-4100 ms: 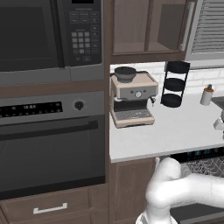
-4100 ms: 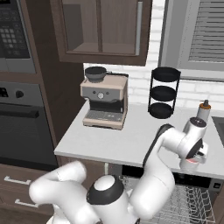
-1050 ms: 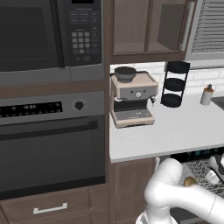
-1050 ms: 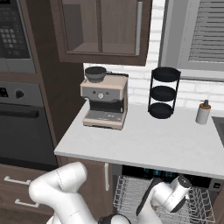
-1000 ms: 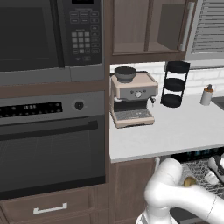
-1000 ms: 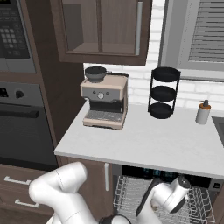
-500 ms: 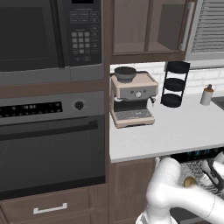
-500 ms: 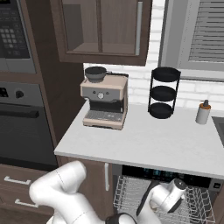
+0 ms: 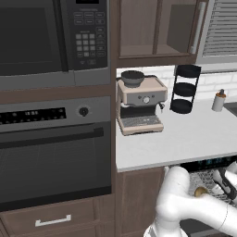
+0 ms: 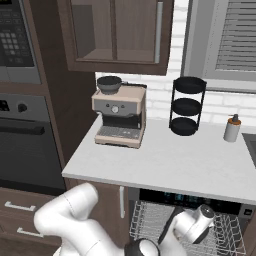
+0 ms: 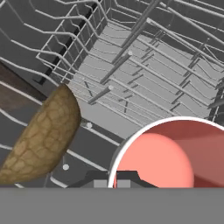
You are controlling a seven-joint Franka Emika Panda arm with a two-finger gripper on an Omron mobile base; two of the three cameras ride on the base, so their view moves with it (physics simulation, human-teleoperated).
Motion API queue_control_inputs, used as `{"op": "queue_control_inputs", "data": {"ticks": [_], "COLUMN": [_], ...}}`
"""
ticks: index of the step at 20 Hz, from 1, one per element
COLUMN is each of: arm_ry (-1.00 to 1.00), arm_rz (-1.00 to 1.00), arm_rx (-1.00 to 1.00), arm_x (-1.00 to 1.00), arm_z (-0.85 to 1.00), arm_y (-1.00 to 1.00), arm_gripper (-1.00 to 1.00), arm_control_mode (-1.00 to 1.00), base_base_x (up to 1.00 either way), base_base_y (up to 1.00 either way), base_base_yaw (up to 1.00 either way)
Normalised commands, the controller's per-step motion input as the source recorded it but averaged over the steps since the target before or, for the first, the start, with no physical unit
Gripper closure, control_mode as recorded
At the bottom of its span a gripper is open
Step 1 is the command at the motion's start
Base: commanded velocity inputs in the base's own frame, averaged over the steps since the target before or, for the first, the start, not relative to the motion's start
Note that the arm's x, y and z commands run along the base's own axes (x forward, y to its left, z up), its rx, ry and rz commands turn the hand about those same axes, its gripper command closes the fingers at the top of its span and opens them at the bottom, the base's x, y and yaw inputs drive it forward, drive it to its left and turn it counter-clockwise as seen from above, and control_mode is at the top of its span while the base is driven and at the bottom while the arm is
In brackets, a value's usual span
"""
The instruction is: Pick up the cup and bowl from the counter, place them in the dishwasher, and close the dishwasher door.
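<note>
My gripper (image 11: 118, 179) is down inside the open dishwasher (image 10: 190, 201), over its pulled-out grey wire rack (image 10: 145, 220). It is shut on the rim of the red cup (image 11: 168, 159), which sits tight against the fingers in the hand view. The tan-brown bowl (image 11: 43, 135) leans in the rack just left of the cup, and shows as a small brown spot (image 9: 200, 190) beside my hand. The pale counter (image 10: 165, 160) lies above the rack. The dishwasher door is hidden below the rack and my arm.
On the counter stand a coffee machine (image 10: 119, 119), a black three-tier stand (image 10: 186, 106) and a white bottle (image 10: 231, 129). A black oven (image 9: 51, 157) fills the wall to the left. Rack tines (image 11: 131, 65) rise ahead of the cup.
About four seconds ago my hand was up at the counter's right end with the cup; it has come down into the dishwasher rack. Over the last second it has hardly moved.
</note>
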Motion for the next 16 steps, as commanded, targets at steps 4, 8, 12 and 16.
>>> {"op": "queue_control_inputs", "data": {"ticks": [4, 8, 12, 16], "arm_ry": [-0.01, 0.0, 0.0, 0.0], "arm_rz": [-0.02, 0.0, 0.0, 0.0], "arm_rx": [0.0, 0.0, 0.0, 0.0], "arm_x": [0.22, 0.16, 0.08, 0.0], "arm_z": [0.0, -0.1, -0.45, -0.73], "arm_y": [-0.11, 0.0, 0.0, 0.02], "arm_gripper": [1.0, 1.0, 1.0, 1.0], "arm_control_mode": [-1.0, -1.0, -1.0, -1.0], "base_base_x": [0.0, 0.0, 0.0, 0.0], "base_base_y": [0.0, 0.0, 0.0, 0.0], "base_base_yaw": [0.0, 0.0, 0.0, 0.0]}}
